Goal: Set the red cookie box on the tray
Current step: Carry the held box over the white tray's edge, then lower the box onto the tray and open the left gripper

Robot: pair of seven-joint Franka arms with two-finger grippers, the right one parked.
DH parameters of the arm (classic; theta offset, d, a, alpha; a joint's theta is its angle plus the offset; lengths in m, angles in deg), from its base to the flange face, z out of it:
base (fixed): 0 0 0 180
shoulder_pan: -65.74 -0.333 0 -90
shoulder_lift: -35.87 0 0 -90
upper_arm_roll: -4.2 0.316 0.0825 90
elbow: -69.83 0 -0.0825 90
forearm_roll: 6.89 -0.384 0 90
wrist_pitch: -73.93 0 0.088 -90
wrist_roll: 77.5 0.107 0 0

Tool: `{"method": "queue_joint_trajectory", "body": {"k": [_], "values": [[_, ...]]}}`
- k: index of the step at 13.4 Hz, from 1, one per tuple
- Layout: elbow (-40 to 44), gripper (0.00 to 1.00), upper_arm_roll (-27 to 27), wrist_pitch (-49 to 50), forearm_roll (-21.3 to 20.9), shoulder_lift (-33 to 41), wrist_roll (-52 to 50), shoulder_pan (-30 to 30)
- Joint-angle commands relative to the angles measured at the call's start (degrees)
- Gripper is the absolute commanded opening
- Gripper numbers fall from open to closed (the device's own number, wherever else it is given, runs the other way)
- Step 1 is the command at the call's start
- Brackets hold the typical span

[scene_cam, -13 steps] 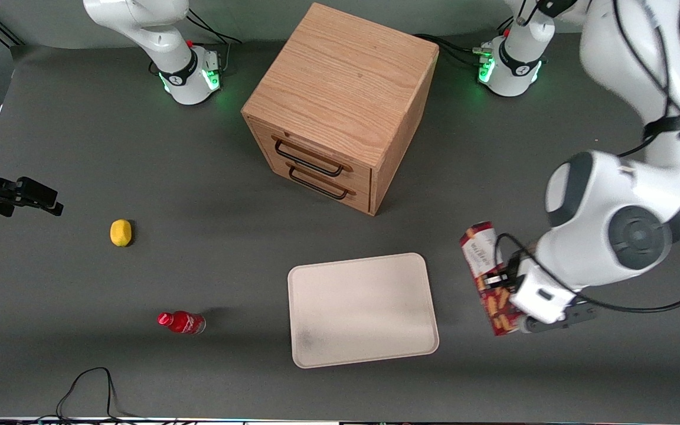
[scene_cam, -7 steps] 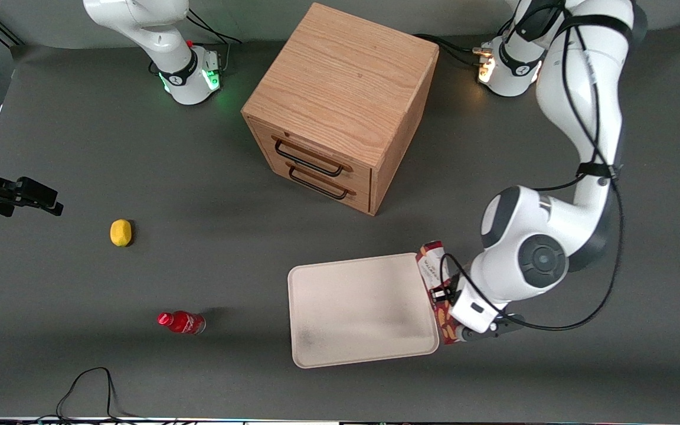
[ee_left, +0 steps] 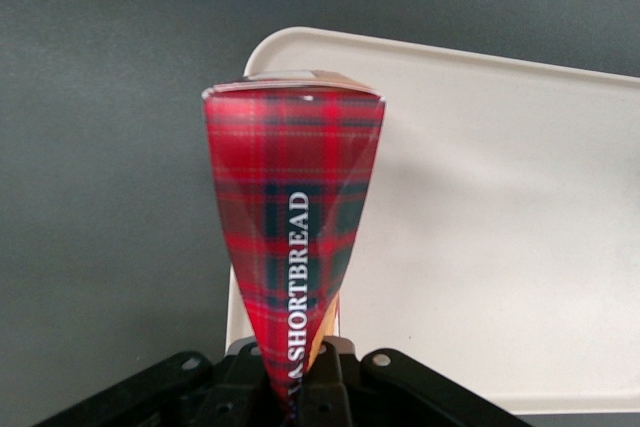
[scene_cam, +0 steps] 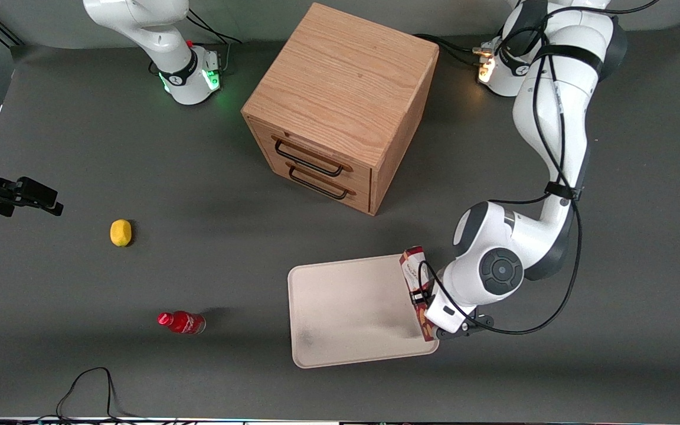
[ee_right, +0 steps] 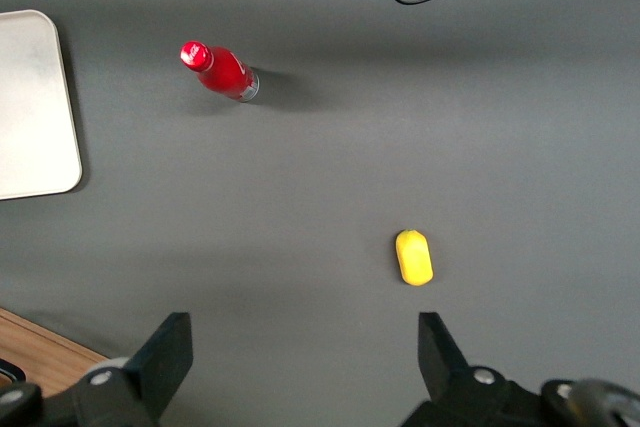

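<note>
The red cookie box (scene_cam: 415,276), a slim tartan carton with a white end panel, hangs above the tray's edge nearest the working arm. My left gripper (scene_cam: 428,304) is shut on it, pinching the box (ee_left: 292,237) between both fingers. The pale beige tray (scene_cam: 352,310) lies flat on the grey table, nearer the front camera than the wooden cabinet. In the left wrist view the tray (ee_left: 500,227) spreads under and beside the box, whose end points at the tray's rounded corner. My gripper (ee_left: 300,387) shows as black fingers closed tight around the box's middle.
A wooden two-drawer cabinet (scene_cam: 340,106) stands mid-table, farther from the front camera than the tray. A small red bottle (scene_cam: 182,322) and a yellow lemon-like object (scene_cam: 120,232) lie toward the parked arm's end. A black cable (scene_cam: 89,383) loops near the table's front edge.
My left gripper has carried the red cookie box sideways from the bare table toward the tray, and now holds it over the tray's edge. Nothing else has moved.
</note>
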Motion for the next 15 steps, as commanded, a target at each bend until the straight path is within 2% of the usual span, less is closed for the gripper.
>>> {"method": "queue_joint_trajectory", "body": {"k": [1,9,10,11,12,15], "values": [[2.68,0.00,0.87,-1.88,-0.73,-2.07,-1.23,1.25],[2.59,0.00,0.95,-4.61,-2.75,-4.27,-1.14,1.25],[2.59,0.16,0.95,-4.61,-2.75,-4.44,-1.14,1.08],[2.42,0.63,0.95,-4.70,-2.75,-4.44,-1.14,1.16],[2.24,0.99,0.95,-4.87,-2.75,-4.44,-1.23,1.25],[2.15,1.00,0.95,-4.87,-2.84,-4.36,-1.23,1.16]]}}
